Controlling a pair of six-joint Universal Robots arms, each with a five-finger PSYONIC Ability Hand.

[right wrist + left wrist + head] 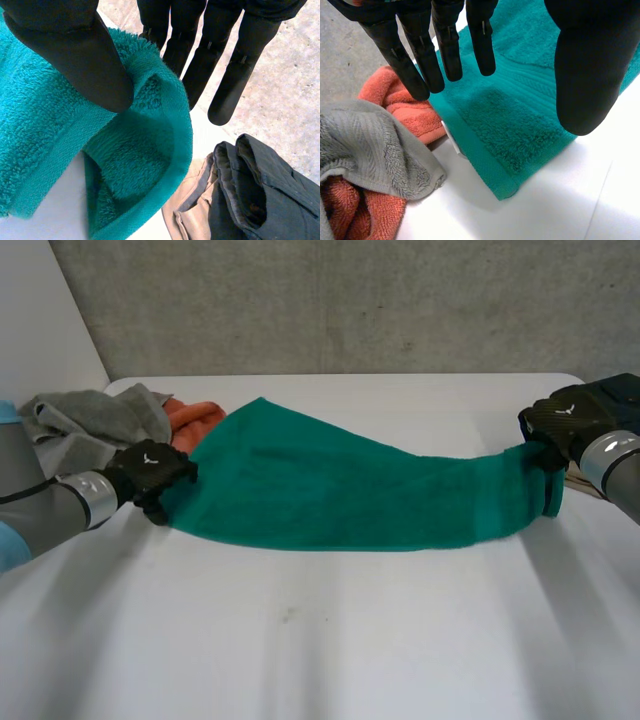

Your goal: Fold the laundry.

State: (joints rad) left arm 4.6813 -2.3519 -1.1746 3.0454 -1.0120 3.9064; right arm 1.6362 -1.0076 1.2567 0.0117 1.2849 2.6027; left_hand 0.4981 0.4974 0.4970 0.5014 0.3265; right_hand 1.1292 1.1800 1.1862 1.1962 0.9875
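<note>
Seen from above, the green towel (330, 490) lies soft and limp on the surface (320, 640) between both hands. The left hand (447, 45) hovers spread over its corner hem. The right hand (75, 55) pinches the far hem with its thumb; the pile looks thick, so I'd take hold at the hems.

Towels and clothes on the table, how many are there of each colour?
teal towel: 1
grey towel: 1
orange towel: 1, as far as I can tell
tan garment: 1
dark garment: 1
Total: 5
</note>
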